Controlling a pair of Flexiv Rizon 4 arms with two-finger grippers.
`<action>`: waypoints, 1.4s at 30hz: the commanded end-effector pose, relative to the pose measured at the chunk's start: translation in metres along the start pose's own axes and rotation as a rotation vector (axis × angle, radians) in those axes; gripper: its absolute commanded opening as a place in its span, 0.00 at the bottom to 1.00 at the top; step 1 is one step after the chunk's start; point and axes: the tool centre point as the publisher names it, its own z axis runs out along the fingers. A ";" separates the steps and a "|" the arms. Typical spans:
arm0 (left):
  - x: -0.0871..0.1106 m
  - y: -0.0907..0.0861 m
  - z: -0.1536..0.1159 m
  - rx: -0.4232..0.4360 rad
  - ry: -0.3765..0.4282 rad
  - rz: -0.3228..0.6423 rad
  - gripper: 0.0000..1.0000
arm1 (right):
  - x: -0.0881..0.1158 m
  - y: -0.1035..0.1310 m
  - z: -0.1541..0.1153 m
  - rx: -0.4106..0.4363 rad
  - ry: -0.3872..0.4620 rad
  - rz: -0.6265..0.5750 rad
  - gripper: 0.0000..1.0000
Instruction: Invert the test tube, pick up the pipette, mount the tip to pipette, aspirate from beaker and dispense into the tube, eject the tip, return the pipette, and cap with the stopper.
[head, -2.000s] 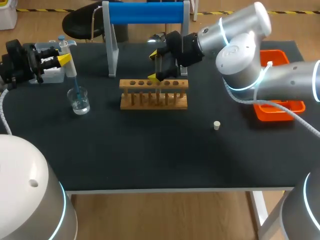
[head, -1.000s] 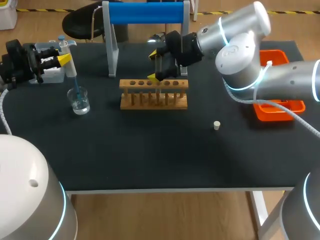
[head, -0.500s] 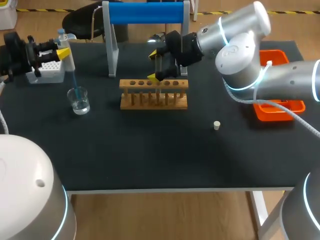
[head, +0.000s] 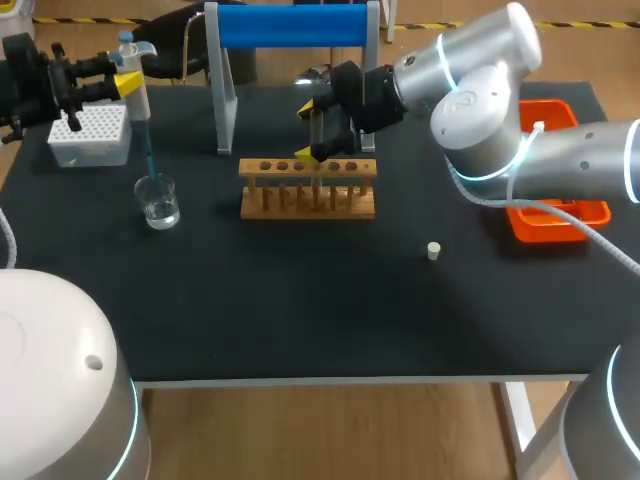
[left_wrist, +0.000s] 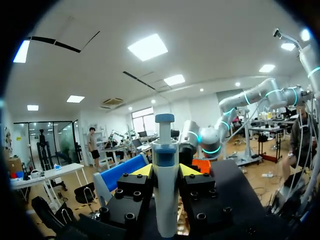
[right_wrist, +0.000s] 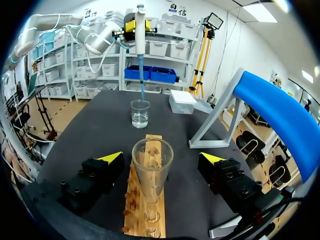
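My left gripper (head: 124, 82) is shut on the white pipette (head: 133, 95) and holds it upright at the table's far left. Its blue tip (head: 149, 158) points down, its end at the mouth of the glass beaker (head: 158, 201). In the left wrist view the pipette (left_wrist: 165, 195) stands between the gripper's (left_wrist: 166, 172) fingers. My right gripper (right_wrist: 161, 158) stands open around the clear test tube (right_wrist: 152, 167), which is upright in the wooden rack (right_wrist: 145, 220), with a gap on both sides. The small white stopper (head: 433, 250) lies on the table, right of the rack (head: 308, 188).
A white tip box (head: 90, 135) sits behind the beaker at the far left. A blue-topped stand (head: 292, 25) rises behind the rack. An orange tray (head: 555, 215) lies at the right edge under my right arm.
My left arm has lifted the pipette up and back, drawing the blue tip up out of the water to the beaker's mouth. My right arm has not moved.
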 end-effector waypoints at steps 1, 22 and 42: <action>0.006 -0.023 0.015 -0.032 -0.005 -0.004 0.00 | -0.001 0.000 0.000 0.003 0.003 0.001 1.00; 0.010 -0.075 0.128 0.026 0.190 -0.005 0.00 | -0.001 0.000 0.000 0.003 0.003 0.001 1.00; 0.008 -0.079 0.136 0.032 0.198 -0.028 0.00 | -0.001 0.000 0.000 0.003 0.003 0.001 1.00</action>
